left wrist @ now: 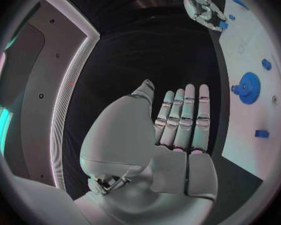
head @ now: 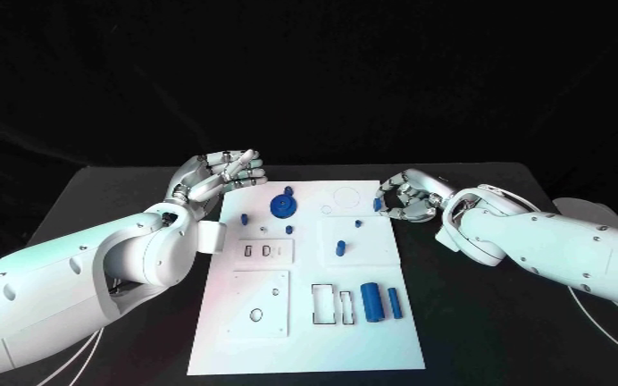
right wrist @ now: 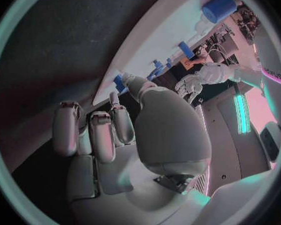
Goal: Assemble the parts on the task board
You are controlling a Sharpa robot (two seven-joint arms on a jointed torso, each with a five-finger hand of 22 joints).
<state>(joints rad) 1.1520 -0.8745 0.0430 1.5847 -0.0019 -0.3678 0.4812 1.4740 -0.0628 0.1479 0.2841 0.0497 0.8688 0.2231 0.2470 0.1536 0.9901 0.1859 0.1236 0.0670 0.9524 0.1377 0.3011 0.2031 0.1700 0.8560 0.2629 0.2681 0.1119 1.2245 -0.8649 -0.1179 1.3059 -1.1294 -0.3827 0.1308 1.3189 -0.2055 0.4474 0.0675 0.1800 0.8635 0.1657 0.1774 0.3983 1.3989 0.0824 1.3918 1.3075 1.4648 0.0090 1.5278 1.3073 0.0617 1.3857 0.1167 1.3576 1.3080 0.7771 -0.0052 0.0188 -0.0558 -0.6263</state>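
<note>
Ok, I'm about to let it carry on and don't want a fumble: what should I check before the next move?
1. Left hand free: ok, fingers straight, holding nothing, beside the board's far corner.
2. Right hand has a part: ok, small blue piece pinched at its fingertips.
3. Pinch secure: cannot tell.
4. Board lying flat on the table: ok.
5. Blue gear clear of both hands: ok.
6. Blue cylinder seated: not ok, lying loose.

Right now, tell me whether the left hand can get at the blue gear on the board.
Probably yes. The left hand hovers open at the task board's far left corner, and the blue gear lies close by with nothing standing between them. The right hand is across the board.
</note>
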